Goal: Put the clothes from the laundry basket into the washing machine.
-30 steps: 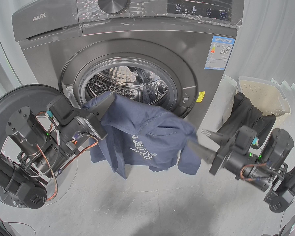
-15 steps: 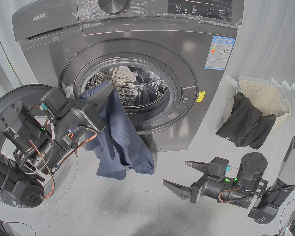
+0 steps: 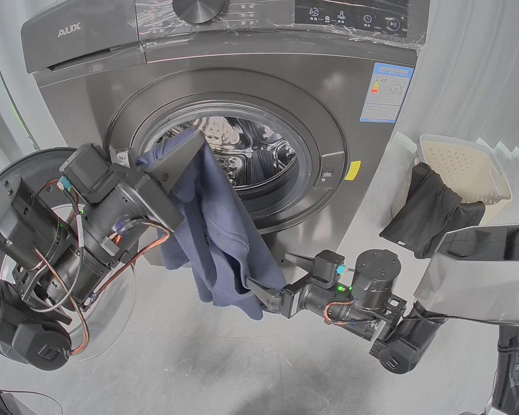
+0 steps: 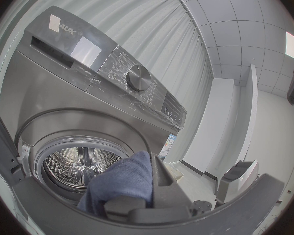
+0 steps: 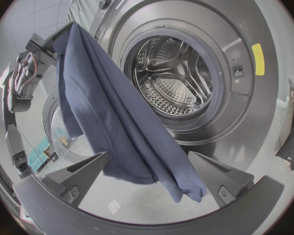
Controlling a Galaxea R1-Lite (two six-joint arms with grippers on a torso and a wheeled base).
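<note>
A navy blue shirt (image 3: 219, 231) hangs in front of the washing machine's (image 3: 213, 82) open drum (image 3: 254, 157). My left gripper (image 3: 176, 159) is shut on the shirt's top edge at the port's left rim. In the left wrist view the blue cloth (image 4: 124, 180) is bunched between that gripper's (image 4: 143, 196) fingers. My right gripper (image 3: 269, 272) is low in front of the machine and open. In the right wrist view the shirt's (image 5: 114, 121) lower hem hangs between its spread fingers (image 5: 98, 162).
The round door (image 3: 17, 180) stands open at the left, behind my left arm. A cream laundry basket (image 3: 490, 162) is on the floor at the right, with a black garment (image 3: 432, 214) draped over its front wall. Bare grey floor lies before the machine.
A second ago the shirt was stretched toward my right gripper; now it hangs from the left alone. The right gripper dropped, then swung left to the hem. The left rose slightly.
</note>
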